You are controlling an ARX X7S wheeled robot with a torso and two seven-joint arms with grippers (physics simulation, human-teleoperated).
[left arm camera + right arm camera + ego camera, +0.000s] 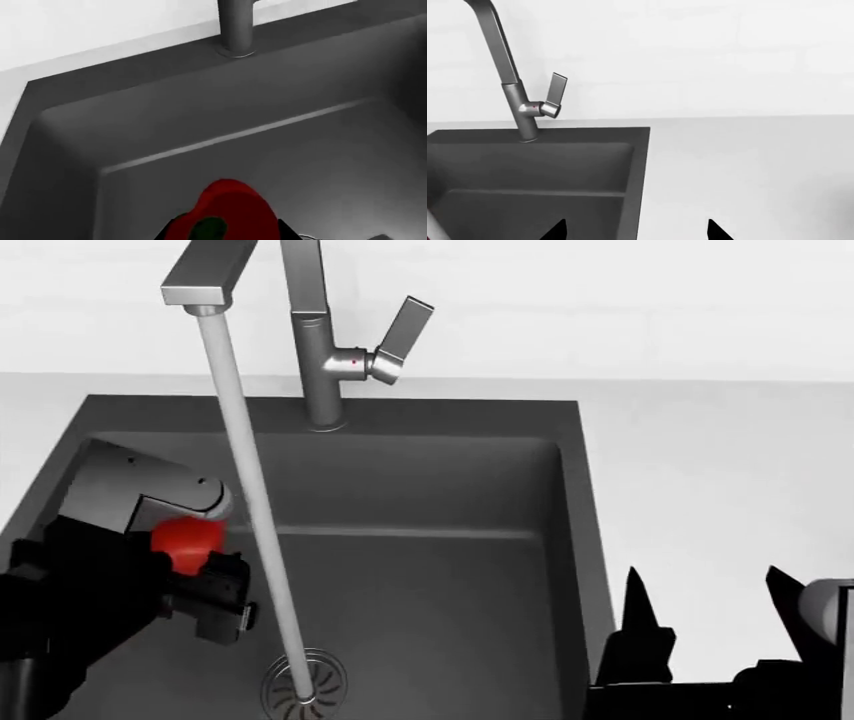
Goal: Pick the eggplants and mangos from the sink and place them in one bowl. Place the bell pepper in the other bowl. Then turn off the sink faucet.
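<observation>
left gripper point(200, 565) clenched on the bell pepper point(184, 540) near the sink's point(567, 500) left wall; right gripper point(707, 625) released over the worktop point(721, 470).

The bell pepper point(230, 212) is cut off by the picture's edge in the left wrist view, and in the head view the left tool point(200, 575) hides most of it. That tool's fingers can be made out. The right tool point(707, 625) shows only two dark tips; its body is cut off. The sink faucet point(236, 25) loses its spout in the left wrist view.
</observation>
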